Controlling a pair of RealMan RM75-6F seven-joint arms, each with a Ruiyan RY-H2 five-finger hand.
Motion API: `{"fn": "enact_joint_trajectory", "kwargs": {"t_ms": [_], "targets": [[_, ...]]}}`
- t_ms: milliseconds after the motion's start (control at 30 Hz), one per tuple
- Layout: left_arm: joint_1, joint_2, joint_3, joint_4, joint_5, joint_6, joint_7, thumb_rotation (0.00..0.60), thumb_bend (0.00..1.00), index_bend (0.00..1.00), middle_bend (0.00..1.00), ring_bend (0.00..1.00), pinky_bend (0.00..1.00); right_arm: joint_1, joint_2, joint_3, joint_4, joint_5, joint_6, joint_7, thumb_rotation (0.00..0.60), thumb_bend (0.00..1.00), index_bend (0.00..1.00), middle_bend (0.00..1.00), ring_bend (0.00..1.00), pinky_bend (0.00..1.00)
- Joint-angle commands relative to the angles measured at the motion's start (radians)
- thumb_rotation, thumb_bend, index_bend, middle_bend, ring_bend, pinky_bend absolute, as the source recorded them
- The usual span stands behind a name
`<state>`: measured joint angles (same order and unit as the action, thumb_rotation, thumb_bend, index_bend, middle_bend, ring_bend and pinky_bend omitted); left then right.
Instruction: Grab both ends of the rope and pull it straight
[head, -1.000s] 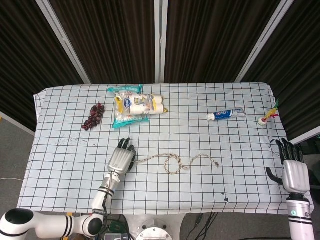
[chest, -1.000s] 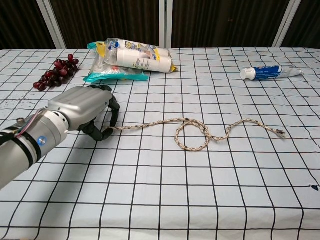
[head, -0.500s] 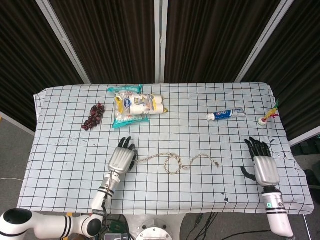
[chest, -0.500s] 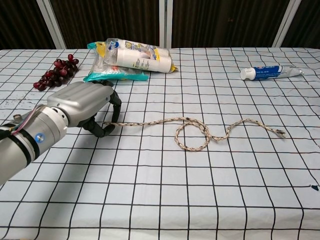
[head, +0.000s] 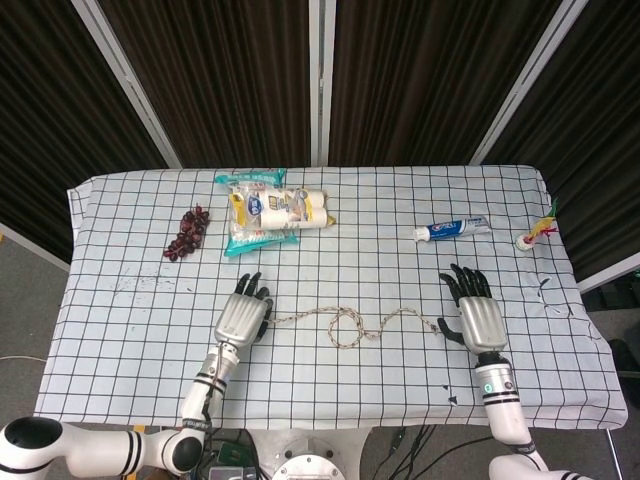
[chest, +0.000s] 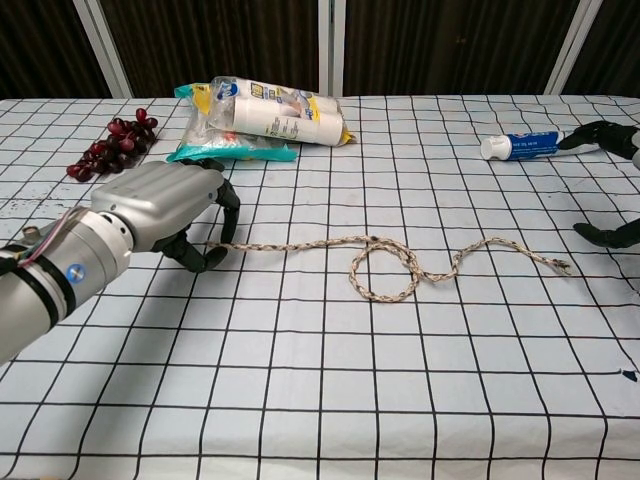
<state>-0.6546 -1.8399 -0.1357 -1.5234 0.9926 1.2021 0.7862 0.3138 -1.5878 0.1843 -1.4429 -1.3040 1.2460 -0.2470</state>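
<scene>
Left hand (chest: 165, 210) pinching rope (chest: 385, 265) end, right hand (head: 477, 317) spread beside other end

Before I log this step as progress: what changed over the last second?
The right hand swept in from the table's right edge to just beside the rope's right end, fingers spread, not touching it. The left hand, curled at the left end, held that end in place. The rope's loop, toothpaste and grapes stayed put.
</scene>
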Motion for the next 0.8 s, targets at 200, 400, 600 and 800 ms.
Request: {"fn": "enact_joint_trajectory", "kwargs": {"t_ms": [200,400,600,800], "targets": [[0.001,0.001,-0.001,0.006,0.004,-0.002,-0.008,0.600,0.43,0.60,0.27,0.00,0.08,0.027,-0.072,0.000,0.073,0.046,-0.037,-0.003,0.600,0.25,0.18,0.07,0.00,0.00],[0.002,0.001,-0.005,0.007,-0.002,0.002,-0.002,0.600,0.43,0.60,0.27,0.00,0.08,0.041,-0.111,-0.002,0.114,0.060,-0.052,0.000,0.600,0.25,0.18,0.07,0.00,0.00],[0.003,0.003,-0.007,0.004,-0.010,0.002,0.002,0.600,0.43,0.60,0.27,0.00,0.08,0.048,-0.127,-0.007,0.130,0.078,-0.073,0.000,0.600,0.26,0.19,0.07,0.00,0.00],[0.005,0.008,-0.007,0.001,-0.010,0.002,-0.004,0.600,0.43,0.60,0.27,0.00,0.08,0.052,-0.131,-0.003,0.131,0.105,-0.086,-0.008,0.600,0.26,0.24,0.08,0.00,0.00]]}}
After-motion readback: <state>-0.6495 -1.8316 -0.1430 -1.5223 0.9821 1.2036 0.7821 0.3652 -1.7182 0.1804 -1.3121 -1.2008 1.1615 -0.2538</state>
